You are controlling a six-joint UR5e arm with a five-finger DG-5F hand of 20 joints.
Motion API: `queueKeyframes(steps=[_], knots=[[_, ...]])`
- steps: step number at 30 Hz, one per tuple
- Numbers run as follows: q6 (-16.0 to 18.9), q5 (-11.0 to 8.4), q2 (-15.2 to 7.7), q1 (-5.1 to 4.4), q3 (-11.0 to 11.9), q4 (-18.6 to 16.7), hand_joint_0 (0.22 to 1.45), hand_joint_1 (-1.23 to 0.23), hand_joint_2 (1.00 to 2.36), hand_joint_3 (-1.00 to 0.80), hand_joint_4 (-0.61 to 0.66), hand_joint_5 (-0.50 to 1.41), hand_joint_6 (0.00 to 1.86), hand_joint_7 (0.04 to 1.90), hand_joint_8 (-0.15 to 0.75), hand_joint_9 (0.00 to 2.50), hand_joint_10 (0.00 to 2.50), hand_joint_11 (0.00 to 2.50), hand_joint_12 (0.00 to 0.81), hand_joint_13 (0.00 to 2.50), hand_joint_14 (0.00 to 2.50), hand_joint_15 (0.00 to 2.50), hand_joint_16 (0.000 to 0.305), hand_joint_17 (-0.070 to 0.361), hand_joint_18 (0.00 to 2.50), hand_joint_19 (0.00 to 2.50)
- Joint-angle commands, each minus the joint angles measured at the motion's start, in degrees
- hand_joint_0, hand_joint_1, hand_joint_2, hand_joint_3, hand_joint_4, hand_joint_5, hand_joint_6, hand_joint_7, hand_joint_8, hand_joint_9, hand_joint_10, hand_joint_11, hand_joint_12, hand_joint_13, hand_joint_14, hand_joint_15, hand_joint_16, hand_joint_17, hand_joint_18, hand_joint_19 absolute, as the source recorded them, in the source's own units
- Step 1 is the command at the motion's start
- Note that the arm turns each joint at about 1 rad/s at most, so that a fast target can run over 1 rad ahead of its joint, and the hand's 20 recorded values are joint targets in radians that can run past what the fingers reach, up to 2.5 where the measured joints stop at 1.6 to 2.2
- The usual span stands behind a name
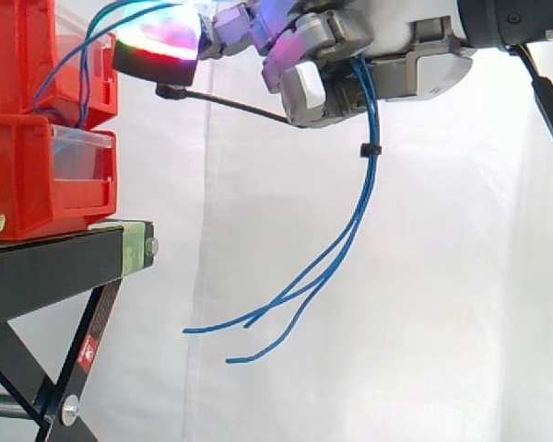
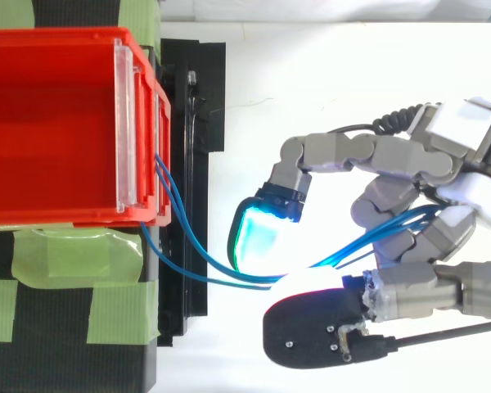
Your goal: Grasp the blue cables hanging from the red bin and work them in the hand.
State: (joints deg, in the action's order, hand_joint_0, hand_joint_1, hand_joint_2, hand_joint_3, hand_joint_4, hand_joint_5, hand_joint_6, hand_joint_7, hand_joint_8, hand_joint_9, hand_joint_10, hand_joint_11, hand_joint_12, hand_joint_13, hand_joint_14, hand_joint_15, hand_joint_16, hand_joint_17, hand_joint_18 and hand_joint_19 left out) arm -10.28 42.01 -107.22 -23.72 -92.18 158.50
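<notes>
**Working the strands without dragging on the bin**

We judged the step in hand to be the working of the strands. The robot's grey hand had its fingers curled round the thin blue plastic-coated cables and gripped them against the palm. To do it well, we thought, the fingers should roll and shift the strands in small moves. The hand should also stay near enough that the slack span on its left did not go taut and tug the open red plastic bin on the black metal stand. One cyan-glowing fingertip stood out straight over that span and could snag it.

The cables left the bin's right wall, sagged in a loose loop toward the near side, then ran right into the curled fingers. Below the hand they hung as a bundle cinched by a small black tie. Under the tie they splayed into separate ends curving left, free in the air.
</notes>
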Motion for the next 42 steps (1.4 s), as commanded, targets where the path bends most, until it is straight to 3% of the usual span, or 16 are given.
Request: queueKeyframes(steps=[1,3,5,11,19,21,22,23,25,26,28,33,36,40,41,42], knots=[[0.0,0.0,0.0,-0.1,0.0,0.0,1.0,-0.67,1.03,-0.05,0.34,0.28,0.28,1.27,0.535,1.78,2.5,2.5,0.712,2.02,2.5,1.97,0.237,0.178,2.5,0.65],[0.0,0.0,0.0,-0.1,0.0,0.0,1.03,-0.66,1.02,0.21,0.36,0.31,0.24,1.27,0.535,1.78,2.5,2.5,0.712,2.02,2.5,1.97,0.237,0.178,2.5,0.65],[0.0,0.0,0.0,-0.1,0.0,-0.1,1.03,-0.67,1.0,0.33,0.36,0.32,0.2,1.28,0.535,1.78,2.5,2.5,0.712,2.02,2.5,1.97,0.237,0.178,2.5,0.65],[0.0,0.0,0.0,-0.1,0.0,-0.1,0.82,-0.6,1.66,0.16,0.37,0.36,0.06,1.33,0.535,1.78,2.5,2.5,0.712,2.02,2.5,1.97,0.237,0.178,2.5,0.65],[0.0,0.0,0.0,-0.1,0.0,-0.1,0.75,-0.56,1.88,0.18,0.36,0.34,0.04,1.33,0.535,1.78,2.5,2.5,0.712,2.02,2.5,1.97,0.237,0.178,2.5,0.65],[0.0,0.0,0.0,-0.1,0.0,-0.1,0.77,-0.59,1.84,0.16,0.37,0.33,0.04,1.32,0.535,1.78,2.5,2.5,0.712,2.02,2.5,1.97,0.237,0.178,2.5,0.65],[0.0,0.0,0.0,-0.1,0.0,-0.1,0.81,-0.64,1.68,0.17,0.37,0.33,0.05,1.32,0.535,1.78,2.5,2.5,0.712,2.02,2.5,1.97,0.237,0.178,2.5,0.65],[0.0,0.0,0.0,-0.1,0.0,-0.1,0.92,-0.71,1.26,0.27,0.37,0.33,0.05,1.32,0.535,1.78,2.5,2.5,0.712,2.02,2.5,1.97,0.237,0.178,2.5,0.65],[0.0,0.0,0.0,-0.1,0.1,-0.1,0.98,-0.73,1.04,0.27,0.36,0.33,0.09,1.32,0.535,1.78,2.5,2.5,0.712,2.02,2.5,1.97,0.237,0.178,2.5,0.65],[0.0,0.0,0.0,-0.1,0.0,-0.1,0.99,-0.72,1.0,0.22,0.36,0.33,0.11,1.31,0.535,1.78,2.5,2.5,0.712,2.02,2.5,1.97,0.237,0.178,2.5,0.65],[0.0,0.0,0.0,-0.1,0.0,-0.1,1.0,-0.71,1.01,0.17,0.35,0.32,0.14,1.31,0.535,1.78,2.5,2.5,0.712,2.02,2.5,1.97,0.237,0.178,2.5,0.65],[0.0,0.0,0.0,-0.1,0.0,-0.3,1.09,-0.67,1.01,0.41,0.33,0.32,0.31,1.27,0.535,1.78,2.5,2.5,0.712,2.02,2.5,1.97,0.237,0.178,2.5,0.65],[0.0,0.0,0.0,-0.1,0.1,-0.3,1.08,-0.67,1.01,0.39,0.33,0.32,0.33,1.27,0.535,1.78,2.5,2.5,0.712,2.02,2.5,1.97,0.237,0.178,2.5,0.65],[0.0,0.0,0.0,-0.1,0.0,-0.3,0.85,-0.65,1.02,-0.3,0.33,0.32,0.17,1.34,0.535,1.78,2.5,2.5,0.712,2.02,2.5,1.97,0.237,0.178,2.5,0.65],[0.0,0.0,0.0,-0.1,0.1,-0.3,0.84,-0.65,1.02,-0.41,0.33,0.32,0.15,1.35,0.535,1.78,2.5,2.5,0.712,2.02,2.5,1.97,0.237,0.178,2.5,0.65],[0.0,0.0,0.0,-0.1,0.1,-0.3,0.88,-0.65,1.02,-0.39,0.33,0.33,0.13,1.36,0.535,1.78,2.5,2.5,0.712,2.02,2.5,1.97,0.237,0.178,2.5,0.65]])
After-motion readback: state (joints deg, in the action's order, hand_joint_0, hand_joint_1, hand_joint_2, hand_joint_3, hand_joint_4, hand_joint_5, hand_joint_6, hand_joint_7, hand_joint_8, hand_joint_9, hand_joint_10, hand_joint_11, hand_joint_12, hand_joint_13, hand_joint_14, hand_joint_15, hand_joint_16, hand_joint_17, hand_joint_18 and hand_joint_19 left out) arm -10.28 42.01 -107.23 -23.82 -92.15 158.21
